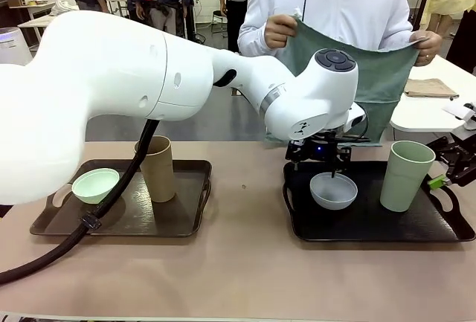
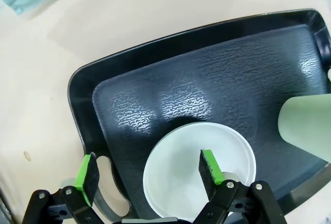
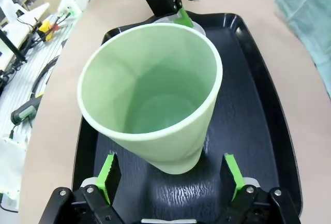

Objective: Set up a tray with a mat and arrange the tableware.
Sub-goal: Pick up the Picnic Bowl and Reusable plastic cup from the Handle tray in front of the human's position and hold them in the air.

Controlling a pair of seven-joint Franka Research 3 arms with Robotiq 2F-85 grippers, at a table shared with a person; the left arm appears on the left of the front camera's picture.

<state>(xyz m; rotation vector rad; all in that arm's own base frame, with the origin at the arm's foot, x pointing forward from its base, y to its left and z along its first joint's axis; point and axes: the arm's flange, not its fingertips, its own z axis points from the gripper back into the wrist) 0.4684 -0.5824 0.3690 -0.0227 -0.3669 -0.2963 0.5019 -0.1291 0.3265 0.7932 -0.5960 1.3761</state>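
Left end effector (image 2: 149, 169) poised above whitish-grey bowl (image 2: 176, 169)

Bowl (image 1: 333, 190) left of cup (image 1: 405, 175), on tray (image 1: 372, 224)

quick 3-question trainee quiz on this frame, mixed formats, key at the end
1. True or false: the pale green cup stands upright on the black tray.
2. The whitish grey bowl sits:
A) on the bare table
B) on the black tray, under the left arm's open jaws
C) inside the cup
3. Fill in: the person at the far side holds up a green ____ with both hands.

Key:
1. True.
2. B.
3. cloth.
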